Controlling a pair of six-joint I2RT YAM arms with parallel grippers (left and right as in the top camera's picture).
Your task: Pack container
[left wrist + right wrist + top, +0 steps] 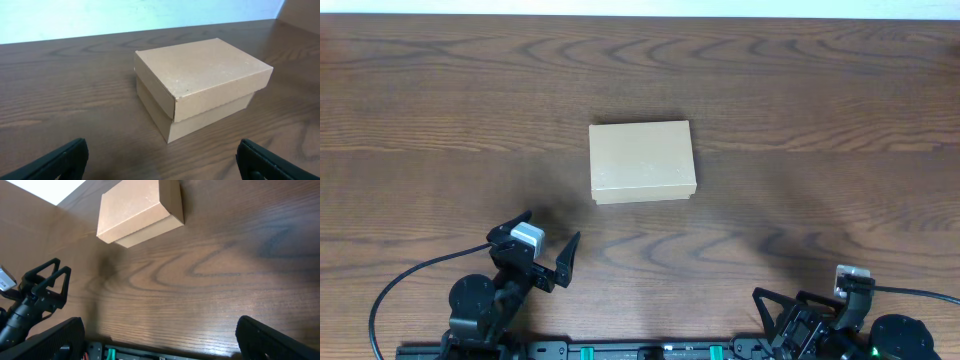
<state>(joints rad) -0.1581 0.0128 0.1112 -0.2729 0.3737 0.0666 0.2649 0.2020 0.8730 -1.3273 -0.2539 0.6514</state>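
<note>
Your left gripper (160,167) shows both fingers spread wide at the bottom of its wrist view, gripping nothing. Same for your right gripper (160,347): jaws well apart, empty. Both sit at the near edge of the table (820,100). The container (642,162) rests flat mid-table with its lid down, well apart from both, ahead of the left gripper and slightly to its right.

Container (642,162): lid closed, interior hidden; hinge side cannot be told.
Left gripper (160,156), on container's near side: 2 fingers (64,161) cut off by wrist view's lower edge.
Right gripper (160,335), also near side: 2 fingers cropped likewise.
</note>
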